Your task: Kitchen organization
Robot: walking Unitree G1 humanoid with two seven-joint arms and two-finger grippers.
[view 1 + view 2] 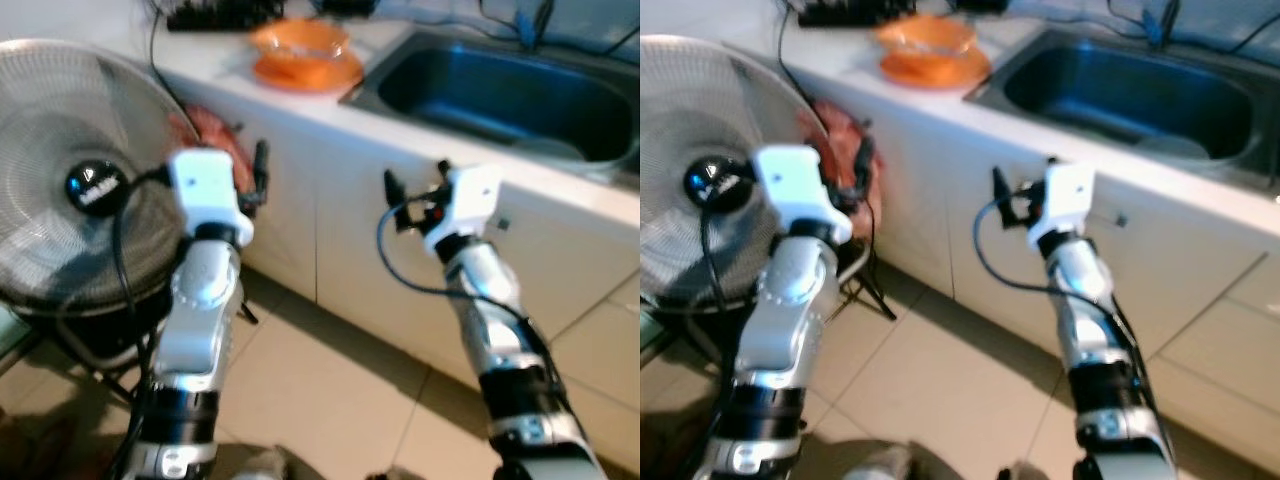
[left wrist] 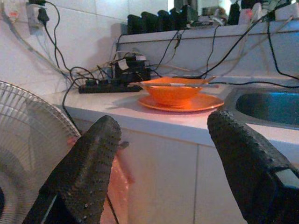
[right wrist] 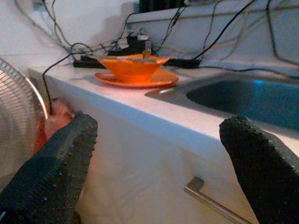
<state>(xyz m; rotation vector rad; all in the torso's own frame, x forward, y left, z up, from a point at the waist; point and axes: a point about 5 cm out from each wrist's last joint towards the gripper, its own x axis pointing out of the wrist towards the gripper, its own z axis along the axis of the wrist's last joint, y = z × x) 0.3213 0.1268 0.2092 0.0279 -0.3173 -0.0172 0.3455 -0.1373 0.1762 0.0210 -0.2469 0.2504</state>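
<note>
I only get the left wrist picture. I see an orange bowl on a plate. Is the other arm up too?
Observer: Yes. The right gripper is raised in front of the white cupboards, fingers apart, holding nothing.
Operator: What's the round wire thing beside me?
Observer: A standing fan on the floor, to the left of the left gripper, which is open too.
Operator: Is anything inside the sink?
Observer: The sink looks dark, with a pale round thing like a dish inside, though its far corner is blurred.
Operator: Do the cupboards have handles?
Observer: The right wrist view shows a metal handle just below the counter.
</note>
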